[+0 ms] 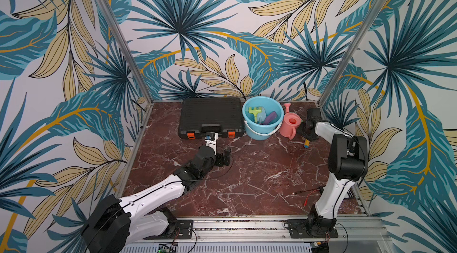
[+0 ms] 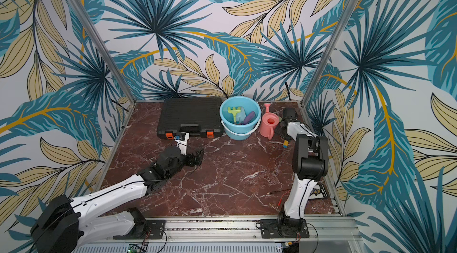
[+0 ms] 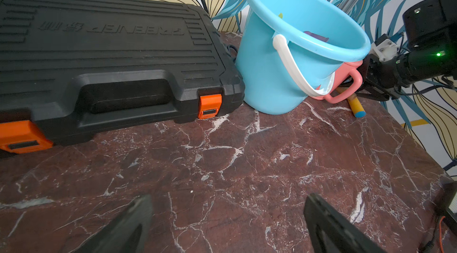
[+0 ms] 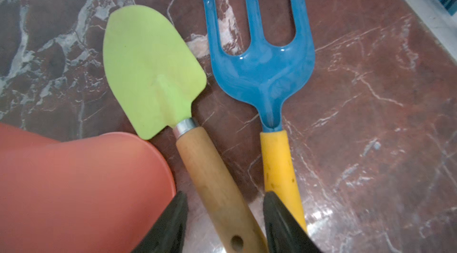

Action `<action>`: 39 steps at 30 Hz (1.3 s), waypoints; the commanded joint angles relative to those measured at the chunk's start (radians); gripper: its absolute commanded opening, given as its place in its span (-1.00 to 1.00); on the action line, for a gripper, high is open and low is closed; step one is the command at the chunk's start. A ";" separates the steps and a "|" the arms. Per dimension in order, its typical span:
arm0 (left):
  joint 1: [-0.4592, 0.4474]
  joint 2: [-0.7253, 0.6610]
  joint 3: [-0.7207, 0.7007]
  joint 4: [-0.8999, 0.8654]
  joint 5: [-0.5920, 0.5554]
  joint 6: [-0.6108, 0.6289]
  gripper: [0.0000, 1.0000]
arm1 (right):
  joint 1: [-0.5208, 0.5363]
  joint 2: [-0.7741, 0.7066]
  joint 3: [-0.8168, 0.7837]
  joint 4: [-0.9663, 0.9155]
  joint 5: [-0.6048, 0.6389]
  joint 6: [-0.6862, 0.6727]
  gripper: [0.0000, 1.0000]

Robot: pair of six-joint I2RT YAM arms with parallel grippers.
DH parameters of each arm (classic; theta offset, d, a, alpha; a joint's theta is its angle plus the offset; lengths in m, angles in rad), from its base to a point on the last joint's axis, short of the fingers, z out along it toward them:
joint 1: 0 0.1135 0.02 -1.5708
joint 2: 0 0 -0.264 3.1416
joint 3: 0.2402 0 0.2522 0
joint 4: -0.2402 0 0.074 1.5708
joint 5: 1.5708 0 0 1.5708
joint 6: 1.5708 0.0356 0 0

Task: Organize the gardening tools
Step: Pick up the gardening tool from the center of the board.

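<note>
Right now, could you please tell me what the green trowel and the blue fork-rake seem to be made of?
The green trowel: matte blade, painted metal or plastic, I cannot tell; shiny metal collar; wooden handle with visible grain and a drilled hole. The blue fork-rake: head looks like glossy moulded plastic, with wet-looking highlights; yellow handle matte, probably plastic or rubber.

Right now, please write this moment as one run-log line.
left gripper: open, empty | right gripper: open, astride green trowel handle | blue fork-rake: lying beside it | bucket: holds green rake
</note>
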 commanded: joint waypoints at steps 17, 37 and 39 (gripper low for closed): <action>-0.001 0.006 0.031 -0.002 0.009 0.006 1.00 | -0.040 0.070 0.047 -0.126 -0.049 -0.005 -0.26; -0.002 0.013 0.052 -0.032 0.006 -0.028 1.00 | -0.027 -0.451 -0.265 0.095 0.023 0.088 -0.58; -0.002 0.017 0.052 -0.028 0.006 -0.038 1.00 | -0.008 -0.527 -0.304 0.102 0.038 0.092 -0.58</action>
